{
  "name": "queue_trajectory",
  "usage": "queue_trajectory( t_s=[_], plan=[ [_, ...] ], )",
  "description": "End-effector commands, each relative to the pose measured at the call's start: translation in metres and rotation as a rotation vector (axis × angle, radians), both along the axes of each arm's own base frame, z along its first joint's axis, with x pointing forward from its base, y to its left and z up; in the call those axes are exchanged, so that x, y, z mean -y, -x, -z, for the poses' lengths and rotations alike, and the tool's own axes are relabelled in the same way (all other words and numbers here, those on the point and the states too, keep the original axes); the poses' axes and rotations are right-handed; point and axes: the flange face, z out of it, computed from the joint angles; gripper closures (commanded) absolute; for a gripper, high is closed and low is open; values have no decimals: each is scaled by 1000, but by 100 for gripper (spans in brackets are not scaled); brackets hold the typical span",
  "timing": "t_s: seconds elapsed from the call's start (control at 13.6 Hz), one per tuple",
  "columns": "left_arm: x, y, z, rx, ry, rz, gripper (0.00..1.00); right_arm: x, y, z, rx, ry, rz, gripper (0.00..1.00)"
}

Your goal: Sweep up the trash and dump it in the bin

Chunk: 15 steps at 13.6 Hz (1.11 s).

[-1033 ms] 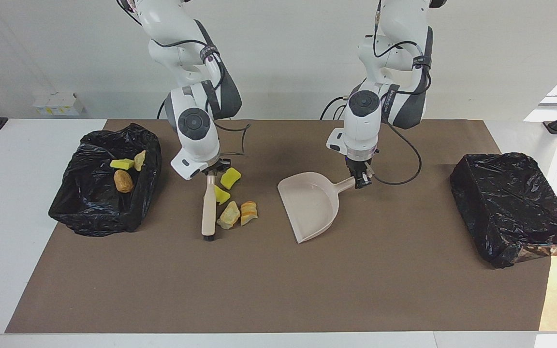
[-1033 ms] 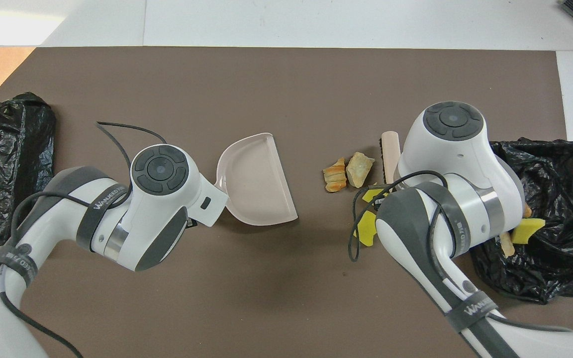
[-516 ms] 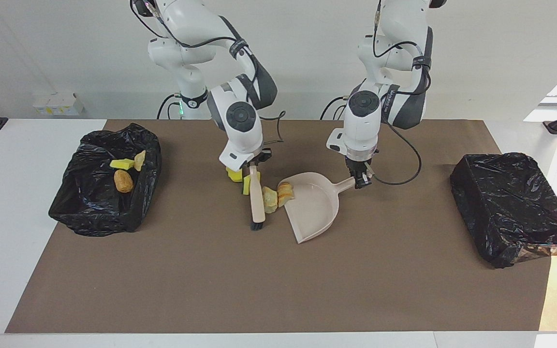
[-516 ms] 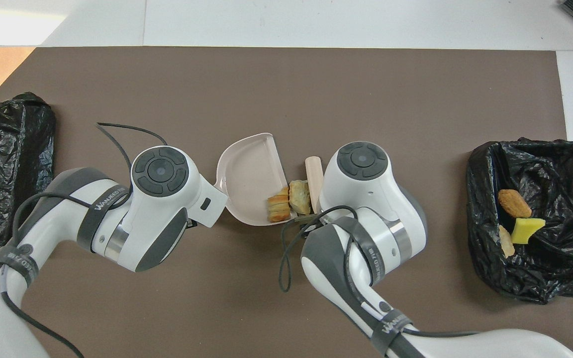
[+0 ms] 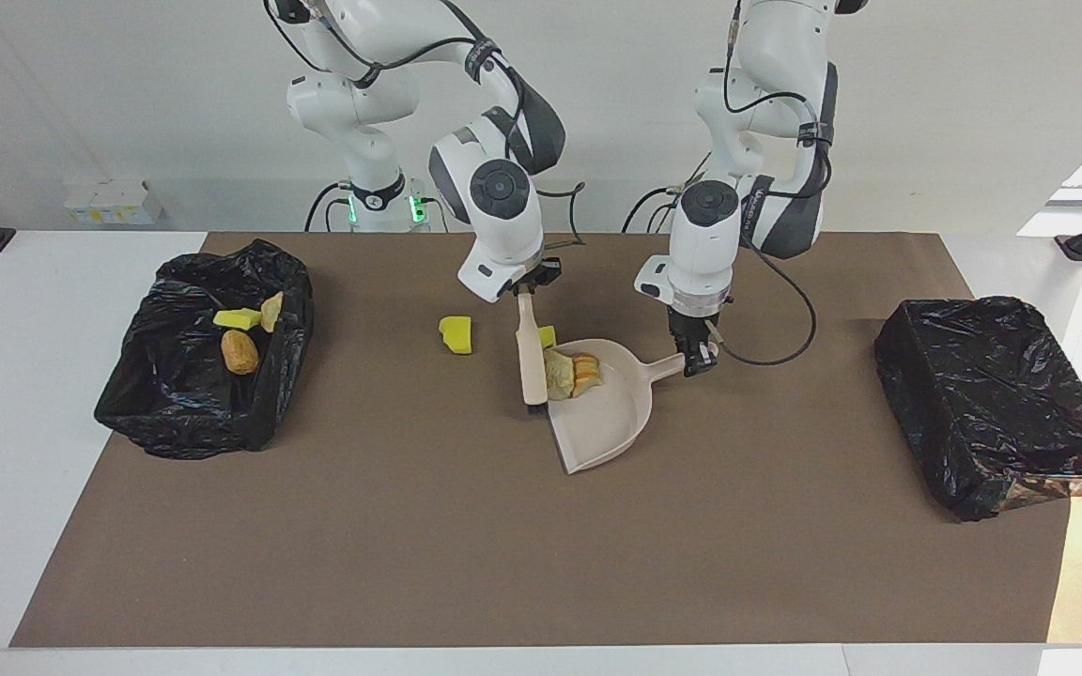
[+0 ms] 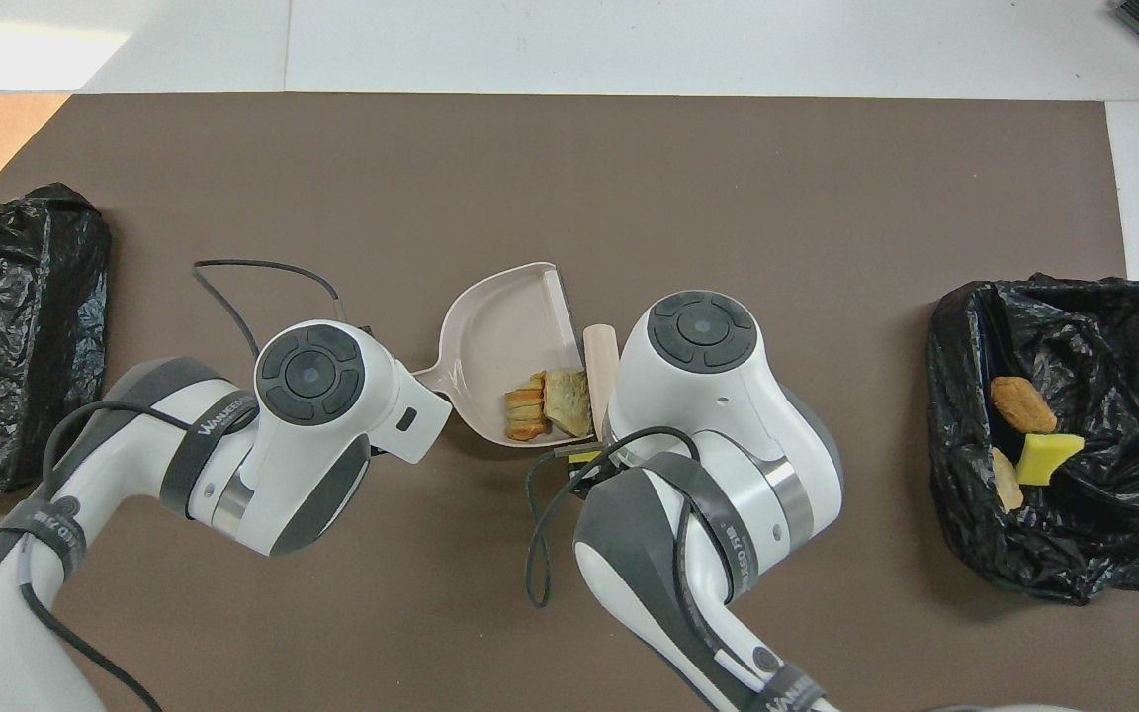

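Brown surface (image 5: 522, 545): right end effector (image 5: 524, 291) clamps the brush (image 5: 531, 361), left end effector (image 5: 697, 357) clamps the dustpan (image 5: 611, 413) holding 2 chunks (image 5: 571, 374). 1 yellow piece (image 5: 455, 334) sits stranded and risks being missed.

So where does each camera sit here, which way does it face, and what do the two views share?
Facing view: high across the table, facing the robots; both arms show, cut off at the top, the left gripper on the dustpan, the right gripper on the brush.
Overhead view: above the robots' end, looking steeply down; both wrists show.
Shared: dustpan, brush, both black bins, turned half around.
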Motion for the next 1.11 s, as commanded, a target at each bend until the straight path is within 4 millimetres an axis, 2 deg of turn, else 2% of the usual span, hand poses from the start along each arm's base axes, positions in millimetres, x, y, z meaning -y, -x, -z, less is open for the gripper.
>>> queue_trajectory(
  t_s=[0.0,0.3,0.44,0.52,0.66,0.74,0.81,0.89,1.03],
  plan=[
    [-14,4,-2,18,0,28,100,-5,15,-14,-27,-16,-3,100],
    [-17,-5,-10,-12,-22,95,100,2,35,-37,-63,26,54,100],
    [-23,-2,-18,-48,-46,141,100,-6,50,-42,-90,62,158,100],
    [-28,0,-28,-57,-54,158,100,-5,55,-36,-100,77,165,100],
    [-34,7,-40,-80,-69,170,100,19,57,-34,-96,91,179,100],
    [-38,7,-42,-78,-68,168,100,37,62,-33,-89,96,167,100],
    [-40,9,-43,-77,-68,166,100,64,67,-29,-92,96,161,100],
    [-42,18,-38,-85,-71,168,100,85,76,-25,-90,93,141,100],
    [-46,38,-29,-70,-61,169,100,102,100,-14,-82,105,124,100]
  ],
)
